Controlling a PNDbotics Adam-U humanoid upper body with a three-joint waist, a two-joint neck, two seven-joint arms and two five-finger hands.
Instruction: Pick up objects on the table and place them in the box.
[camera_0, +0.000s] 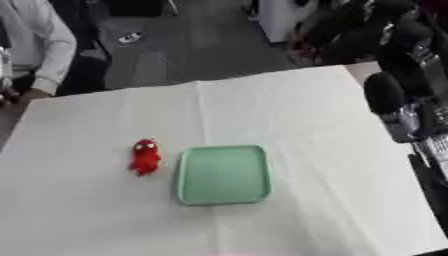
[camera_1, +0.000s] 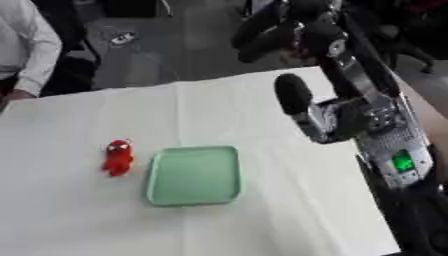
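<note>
Lying just left of the green tray (camera_0: 223, 174) on the bench (camera_0: 105, 210), long axis running away from me, the red toy (camera_0: 145, 156) sits well apart from my right hand (camera_1: 293, 95), whose finger state I cannot tell.

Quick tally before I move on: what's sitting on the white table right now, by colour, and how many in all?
Red: 1, the small red toy figure, lying just left of the tray.
Green: 1, the shallow green tray, with nothing in it.
Total: 2 things on the white table.
</note>
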